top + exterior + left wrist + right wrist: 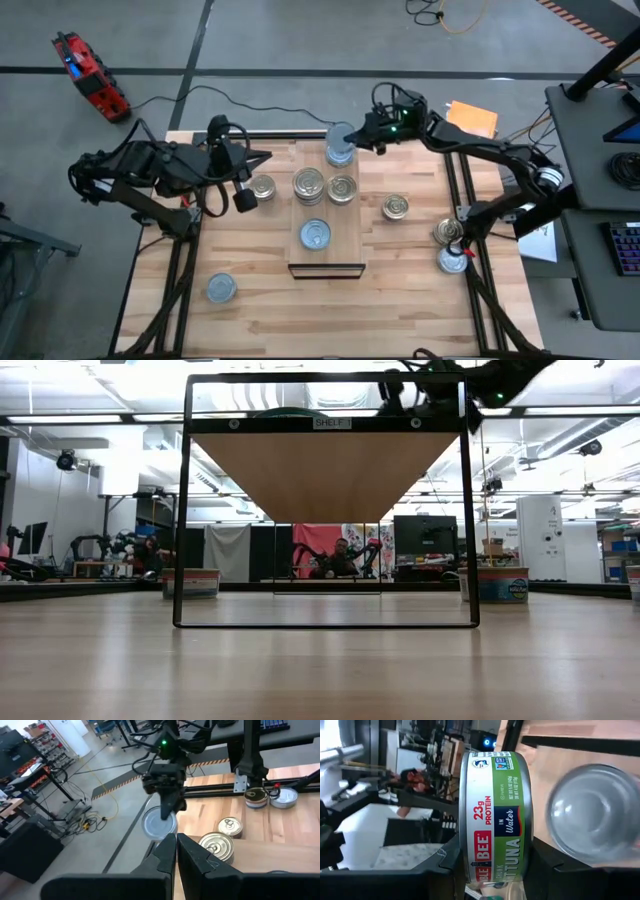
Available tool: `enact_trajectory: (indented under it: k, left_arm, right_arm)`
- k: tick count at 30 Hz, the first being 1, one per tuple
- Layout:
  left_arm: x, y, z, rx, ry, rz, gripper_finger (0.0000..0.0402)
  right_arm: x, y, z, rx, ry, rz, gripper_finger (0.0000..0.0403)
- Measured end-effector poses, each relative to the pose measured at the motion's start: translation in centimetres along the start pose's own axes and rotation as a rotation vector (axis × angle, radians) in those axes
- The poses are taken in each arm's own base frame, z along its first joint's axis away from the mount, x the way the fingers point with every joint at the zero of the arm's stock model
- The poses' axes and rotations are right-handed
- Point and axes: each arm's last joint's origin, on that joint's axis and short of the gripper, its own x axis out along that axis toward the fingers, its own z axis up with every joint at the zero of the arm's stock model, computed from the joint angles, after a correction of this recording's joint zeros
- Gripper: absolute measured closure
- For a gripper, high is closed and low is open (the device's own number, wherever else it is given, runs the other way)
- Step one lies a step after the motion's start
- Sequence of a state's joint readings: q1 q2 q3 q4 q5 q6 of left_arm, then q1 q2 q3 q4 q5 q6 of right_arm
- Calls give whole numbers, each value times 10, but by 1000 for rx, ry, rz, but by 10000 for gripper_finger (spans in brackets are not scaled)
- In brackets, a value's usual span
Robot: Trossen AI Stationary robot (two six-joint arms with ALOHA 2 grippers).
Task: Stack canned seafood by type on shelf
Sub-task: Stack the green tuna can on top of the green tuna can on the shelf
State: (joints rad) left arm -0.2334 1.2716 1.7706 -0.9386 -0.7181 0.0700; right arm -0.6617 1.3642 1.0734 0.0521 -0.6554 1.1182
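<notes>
The shelf (325,255), a pale plank with a dark front edge, lies mid-table. On it stand two ringed-top tins (309,185) (342,188), a pale-topped tin (315,235) and, at its far end, a blue-grey-topped tin (339,157). Just above that one my right gripper (352,135) is shut on a green-labelled tuna tin (495,815). My left gripper (245,200) hangs shut, holding nothing, left of the shelf and beside a tin (263,187) on the table. My right gripper pinches the tuna tin by its two flat ends (465,845), one finger (167,805) over the lid and the other under the base. The fingers come in about level from the table's far right. The tin is lifted clear, over the far-end tin (592,815).
Loose tins stand on the table: one right of the shelf (395,207), two at the right edge (450,232) (453,262), one at the near left (221,289). An orange box (472,118) sits at the far right corner. A person (340,560) sits in the room behind.
</notes>
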Motion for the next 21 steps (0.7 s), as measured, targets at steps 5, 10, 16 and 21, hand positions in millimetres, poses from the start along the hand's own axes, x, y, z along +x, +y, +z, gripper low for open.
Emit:
enact_trajectory:
  k: [5, 10, 16, 21]
  left_arm:
    - [0, 1, -1, 10, 8, 9, 401]
    - [2, 3, -1, 25, 10, 21, 401]
    - [4, 6, -1, 19, 18, 40, 401]
    - [5, 7, -1, 19, 20, 46, 401]
  right_arm:
    - [-8, -19, -12, 74, -69, 5, 274]
    - [-9, -32, -18, 131, -114, -27, 274]
    - [-7, -37, -17, 148, -138, -51, 274]
    - [-5, -36, -15, 147, -140, -48, 274]
